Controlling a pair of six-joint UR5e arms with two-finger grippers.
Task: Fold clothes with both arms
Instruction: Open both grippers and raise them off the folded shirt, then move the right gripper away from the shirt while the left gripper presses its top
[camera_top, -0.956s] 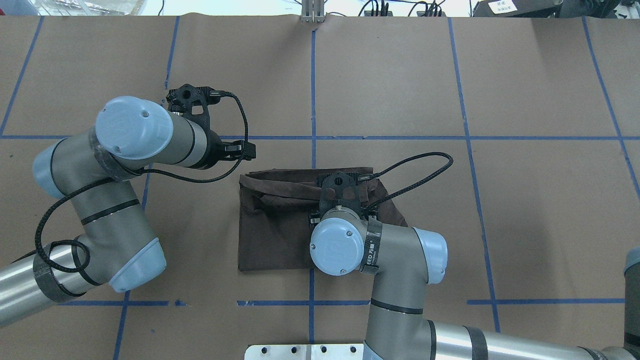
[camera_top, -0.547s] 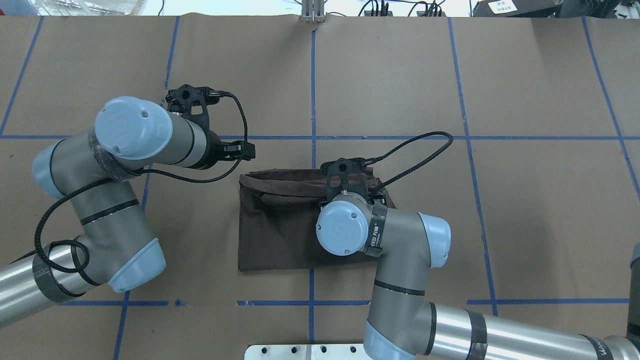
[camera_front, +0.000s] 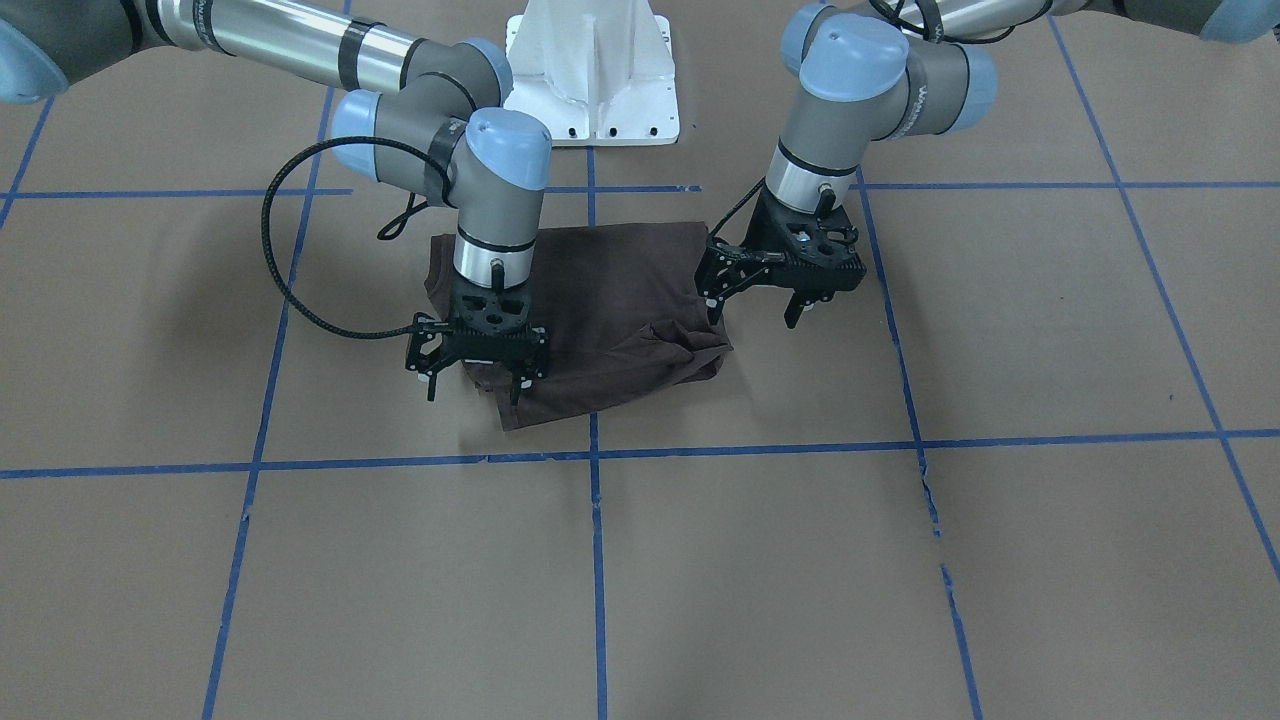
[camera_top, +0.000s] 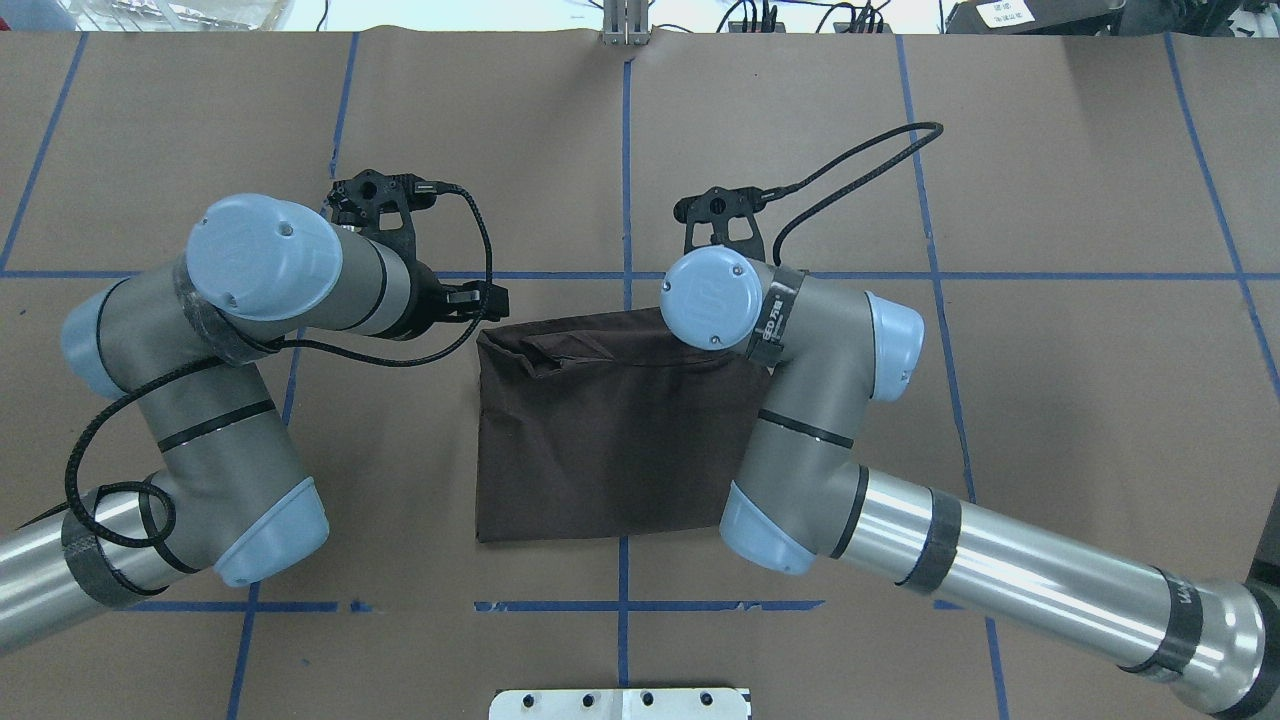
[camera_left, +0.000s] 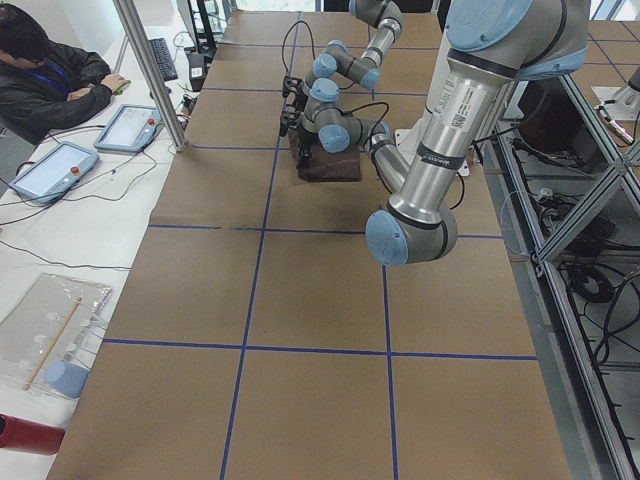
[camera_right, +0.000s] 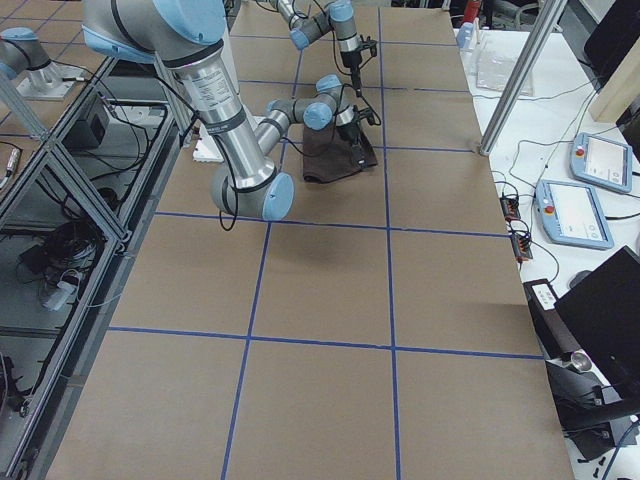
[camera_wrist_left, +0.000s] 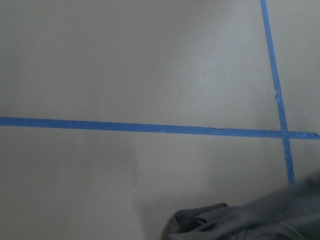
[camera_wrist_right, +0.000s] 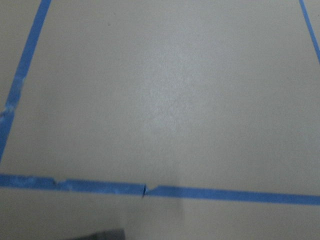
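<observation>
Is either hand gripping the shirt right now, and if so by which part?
Nothing is held. The right hand hangs open over the shirt's edge, and the left hand is open beside the shirt.

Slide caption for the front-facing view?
Dark brown T-shirt lying folded, left gripper and right gripper open at either end.

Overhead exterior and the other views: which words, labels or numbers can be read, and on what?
No text reads clearly.
Band on the right arm: white print, too small.
White label at the view's top right: blurred.
Lettering on the left arm: too small.
Dark brown T-shirt: no print showing.
</observation>
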